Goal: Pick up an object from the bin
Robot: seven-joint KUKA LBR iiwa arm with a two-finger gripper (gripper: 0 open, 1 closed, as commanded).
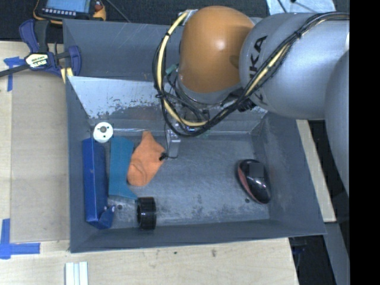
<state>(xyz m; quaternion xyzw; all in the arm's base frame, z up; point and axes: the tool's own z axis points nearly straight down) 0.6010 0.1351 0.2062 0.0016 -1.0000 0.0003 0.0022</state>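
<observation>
Grey bin (208,186): orange cloth (143,162) lies just beside tool (172,149).

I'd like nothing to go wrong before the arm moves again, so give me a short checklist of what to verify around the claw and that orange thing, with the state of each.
1. Claw sits at the right edge of the orange soft lump: ok.
2. Claw's grip on the lump: cannot tell.
3. Teal pad lies against the lump's left side and might drag along: not ok.
4. Black and red mouse lies apart, on the right of the bin: ok.
5. Blue bar lies by the left wall, beyond the pad: ok.
</observation>
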